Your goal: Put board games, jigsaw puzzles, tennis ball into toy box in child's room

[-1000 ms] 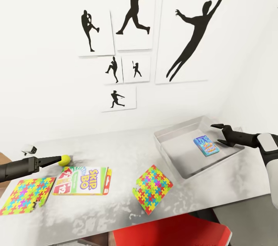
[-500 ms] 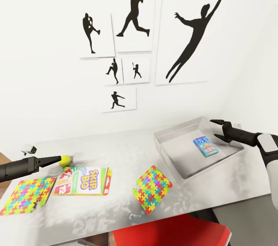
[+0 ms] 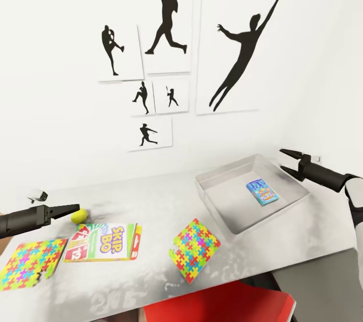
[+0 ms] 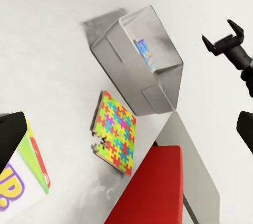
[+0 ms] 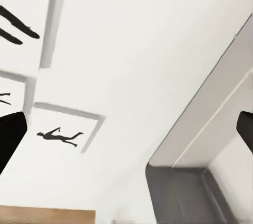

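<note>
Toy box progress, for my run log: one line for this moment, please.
toy box: blue game inside | table: ball, Skip-Bo, two puzzles | right tool: open, empty | left tool: by ball

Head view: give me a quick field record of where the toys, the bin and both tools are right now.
toy box: on the table, robot's right side
in toy box: small blue board game, lying flat
SKIP-BO game: flat on table, outside the bin
jigsaw puzzles: one near the table's front edge, one at far left
tennis ball: on table, just beyond the left tool's tip
left tool: open, empty, beside the ball
right tool: open, empty, raised by the bin's far right corner
</note>
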{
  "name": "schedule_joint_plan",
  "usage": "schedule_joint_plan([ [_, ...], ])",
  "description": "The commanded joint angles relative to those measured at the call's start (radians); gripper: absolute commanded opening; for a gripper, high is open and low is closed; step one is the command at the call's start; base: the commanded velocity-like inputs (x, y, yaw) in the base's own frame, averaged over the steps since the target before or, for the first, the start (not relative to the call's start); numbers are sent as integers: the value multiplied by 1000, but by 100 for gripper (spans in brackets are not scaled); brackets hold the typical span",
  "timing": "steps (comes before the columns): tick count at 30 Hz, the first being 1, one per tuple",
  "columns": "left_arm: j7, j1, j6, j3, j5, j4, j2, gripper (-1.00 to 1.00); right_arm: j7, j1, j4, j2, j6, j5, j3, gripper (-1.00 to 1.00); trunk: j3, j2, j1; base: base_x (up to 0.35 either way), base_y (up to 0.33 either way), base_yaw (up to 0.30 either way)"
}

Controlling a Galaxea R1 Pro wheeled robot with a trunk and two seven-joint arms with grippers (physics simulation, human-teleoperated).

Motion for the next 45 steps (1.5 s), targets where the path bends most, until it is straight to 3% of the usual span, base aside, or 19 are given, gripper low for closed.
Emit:
schedule_joint_plan([
  [1,-4,0,11,0,-1,0,0,100,19,11,-9,0,5,6,-4,100,0,-2,1,0,0,-122],
  [8,-4,0,11,0,-1,0,1,100,154,160,-163,8,5,6,-2,100,11,-2,1,0,0,-122],
  [11,-4,0,10,0,-1,0,1,100,198,226,-249,22,3,6,0,100,16,-2,1,0,0,-104],
  [14,-4,0,11,0,-1,0,1,100,226,290,-350,56,2,6,0,100,20,-2,1,0,0,-72],
  [22,-4,0,11,0,-3,0,1,100,243,508,-729,222,9,6,0,100,25,-2,1,0,0,-15],
  [24,-4,0,10,0,-3,0,1,100,245,550,-782,248,7,6,0,100,25,-2,1,0,0,-2],
  [25,-4,1,10,0,-3,0,1,100,246,588,-821,272,4,6,0,100,25,-2,1,0,0,-1],
  [29,-4,0,10,0,-3,0,1,100,257,661,-869,323,-1,7,-3,100,25,-2,1,0,0,0],
  [33,-4,0,10,1,-3,0,1,100,261,685,-879,338,-2,7,-6,100,25,-2,1,0,0,0],
  [38,-4,1,10,2,-4,0,1,100,267,727,-883,338,-1,7,-29,100,25,-2,1,0,0,0],
  [45,-4,1,10,2,-3,0,0,100,361,744,-878,340,-12,7,-82,100,25,-2,1,-21,0,0],
])
